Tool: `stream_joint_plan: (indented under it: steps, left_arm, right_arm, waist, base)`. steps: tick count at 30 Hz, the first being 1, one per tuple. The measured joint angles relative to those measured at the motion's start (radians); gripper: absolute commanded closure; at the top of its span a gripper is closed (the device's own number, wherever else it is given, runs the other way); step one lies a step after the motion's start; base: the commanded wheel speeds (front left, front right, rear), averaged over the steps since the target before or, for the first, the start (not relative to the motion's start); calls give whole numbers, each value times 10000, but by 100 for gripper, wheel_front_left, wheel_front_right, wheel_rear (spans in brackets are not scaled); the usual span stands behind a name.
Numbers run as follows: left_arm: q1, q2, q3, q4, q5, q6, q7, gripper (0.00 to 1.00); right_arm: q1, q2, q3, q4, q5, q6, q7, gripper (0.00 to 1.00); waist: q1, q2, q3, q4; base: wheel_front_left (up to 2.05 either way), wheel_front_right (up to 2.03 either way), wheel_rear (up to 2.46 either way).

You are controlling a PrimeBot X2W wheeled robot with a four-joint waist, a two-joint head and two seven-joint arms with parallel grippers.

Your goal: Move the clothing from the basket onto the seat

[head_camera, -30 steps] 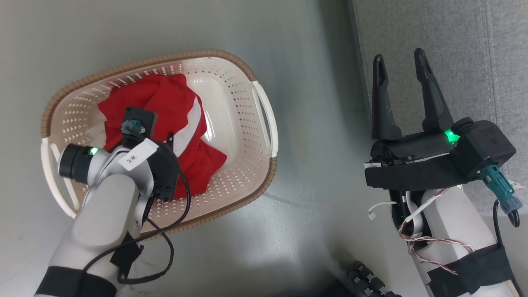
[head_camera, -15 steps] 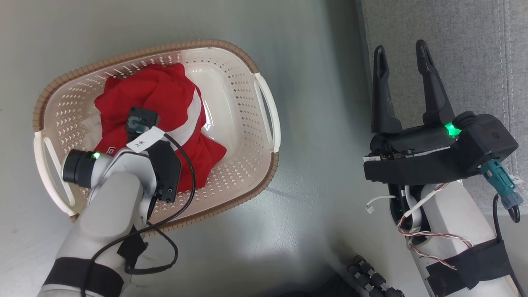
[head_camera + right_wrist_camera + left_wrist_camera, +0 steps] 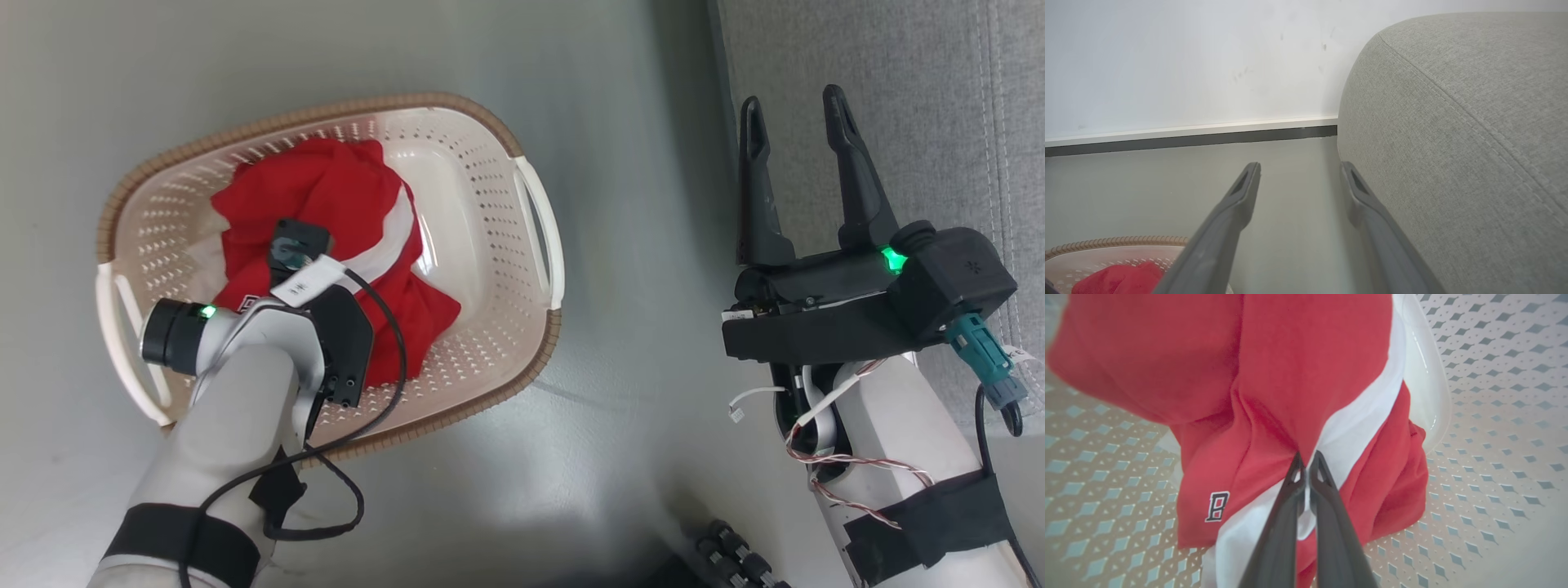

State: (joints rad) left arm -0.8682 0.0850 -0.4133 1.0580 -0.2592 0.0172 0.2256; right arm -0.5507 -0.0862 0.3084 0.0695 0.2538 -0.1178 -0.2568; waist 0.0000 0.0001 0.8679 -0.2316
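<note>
The red clothing [image 3: 343, 188] with a broad white stripe lies bunched in the cream basket [image 3: 490, 131] on the floor. My left arm [image 3: 245, 384] reaches down into the basket, hiding its fingers in the head view. In the left wrist view my left gripper [image 3: 1306, 459] is shut on a fold of the clothing [image 3: 1290, 375] beside the white stripe, over the perforated basket [image 3: 1494, 416] wall. My right gripper [image 3: 796, 110] stands open and holds nothing at the edge of the grey seat [image 3: 898, 82]. Its tips [image 3: 1298, 169] hang over floor beside the seat [image 3: 1453, 122].
Grey floor [image 3: 637, 245] separates the basket from the seat. A white wall [image 3: 1188, 61] with a dark baseboard runs behind. The basket rim [image 3: 1106, 241] and clothing [image 3: 1118, 277] show at the right wrist view's lower left. A black ribbed part [image 3: 735, 559] sits at the head view's bottom edge.
The head view has shifted a little. My left wrist has moved slightly over the clothing, and the fabric lies about as it did before. The right gripper has stayed put.
</note>
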Motion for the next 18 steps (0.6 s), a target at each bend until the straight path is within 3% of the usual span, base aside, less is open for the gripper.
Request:
stream_joint_plan:
  steps: [18]
  left_arm:
    - [615,-293,102,-38,-499,-625,-2382,100]
  right_arm:
    - [-84,-366,59,823,-211,389,0,0]
  waist:
    - [-1,-2,-1730,696]
  base:
    - [0,0,0]
